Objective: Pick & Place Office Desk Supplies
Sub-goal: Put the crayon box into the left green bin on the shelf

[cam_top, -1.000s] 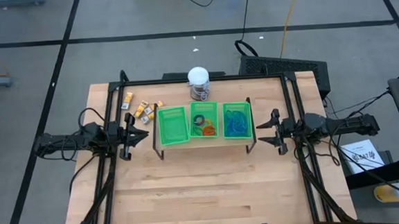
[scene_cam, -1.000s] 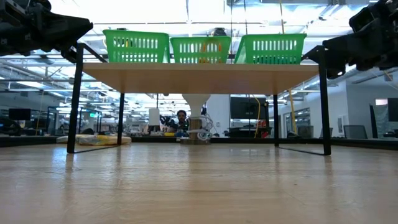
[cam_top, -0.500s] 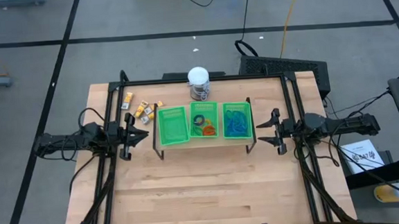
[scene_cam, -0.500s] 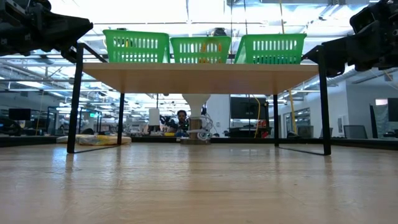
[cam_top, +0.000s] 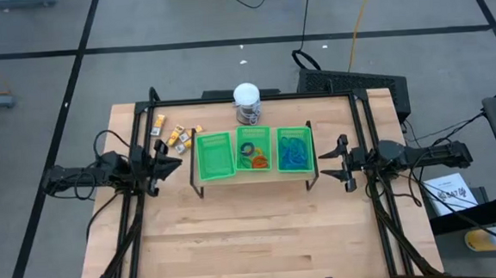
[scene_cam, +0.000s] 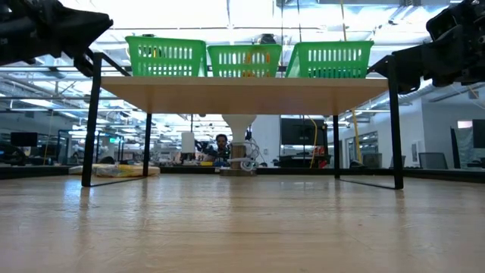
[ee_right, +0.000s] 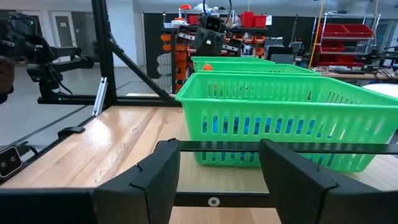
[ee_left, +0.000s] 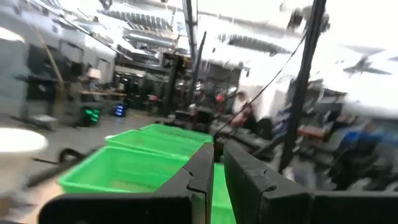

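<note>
Left gripper pinched together, holding nothing, just left of green tray. Right gripper spread wide, empty, just right of tray. Yellow-white blocks lie on table left of tray's rear; rings sit in its mid bin, blue loops in its right bin.

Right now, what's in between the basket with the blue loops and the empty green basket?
In the high view, the middle green basket sits between them, holding orange and green rings. Blue loops fill the one basket; the other looks empty.

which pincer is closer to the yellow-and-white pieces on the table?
Left. The left pincer is shut, just beside and slightly nearer the front than the yellow-and-white pieces. The right pincer is open, beyond the green tray on the far side.
</note>
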